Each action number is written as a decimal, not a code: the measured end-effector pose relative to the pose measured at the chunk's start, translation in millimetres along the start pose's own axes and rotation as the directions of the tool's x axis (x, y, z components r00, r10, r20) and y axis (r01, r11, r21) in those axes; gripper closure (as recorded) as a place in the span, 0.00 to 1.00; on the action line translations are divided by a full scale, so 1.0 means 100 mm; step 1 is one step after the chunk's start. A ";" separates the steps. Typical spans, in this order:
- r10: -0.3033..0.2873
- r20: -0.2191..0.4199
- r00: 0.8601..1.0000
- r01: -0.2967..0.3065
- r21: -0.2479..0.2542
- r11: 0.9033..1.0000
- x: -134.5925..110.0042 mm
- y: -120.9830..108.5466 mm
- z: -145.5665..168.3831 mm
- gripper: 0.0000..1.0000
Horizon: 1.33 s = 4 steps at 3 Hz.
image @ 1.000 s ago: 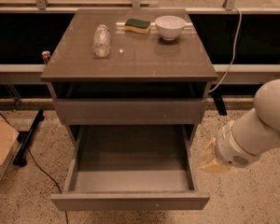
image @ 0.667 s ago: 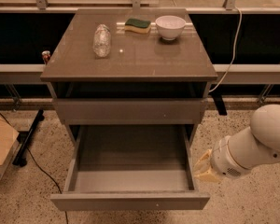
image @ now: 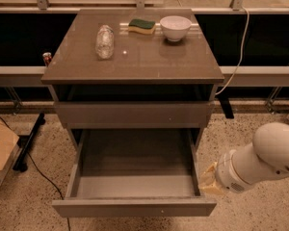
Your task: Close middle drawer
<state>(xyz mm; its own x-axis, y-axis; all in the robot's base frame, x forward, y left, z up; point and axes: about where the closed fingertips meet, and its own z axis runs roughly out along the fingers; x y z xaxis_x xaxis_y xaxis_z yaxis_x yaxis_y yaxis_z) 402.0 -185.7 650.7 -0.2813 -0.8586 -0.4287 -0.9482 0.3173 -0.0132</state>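
— Since a second ago the white arm [image: 267,158] has sunk toward the lower right of the frame. The gripper [image: 208,179] has come down with it and a touch leftward.
— Where does it sit now?
— Lower right of centre, just beside the right side wall of the open drawer [image: 135,207], near its front corner.
— And the drawer itself?
— Pulled far out across the lower middle of the frame, with its grey box open to view and its front panel near the bottom edge.
— Which step is this, then?
— The approach, I judge, since the gripper is at the side rather than at the front. The next move calls for getting round in front of the panel and pressing it straight back toward the cabinet [image: 135,114].
— The jaws?
— How wide they stand, I cannot tell. Nothing shows in their hold, and whether the gripper touches the drawer's side is unclear.
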 end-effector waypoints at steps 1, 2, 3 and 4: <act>0.039 0.029 0.999 -0.039 0.012 0.999 0.23 0.03 0.37 1.00; 0.085 0.061 0.995 -0.086 0.011 0.996 0.46 0.06 0.80 1.00; 0.162 0.113 0.980 -0.163 0.000 0.987 0.74 0.08 1.34 1.00; 0.164 0.113 0.980 -0.165 -0.005 0.986 0.74 0.10 1.36 1.00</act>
<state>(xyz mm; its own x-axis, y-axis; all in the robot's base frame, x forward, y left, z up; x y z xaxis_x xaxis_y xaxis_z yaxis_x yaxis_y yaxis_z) 391.9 -191.6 495.5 -0.4147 -0.7439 -0.5241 -0.8897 0.4523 0.0620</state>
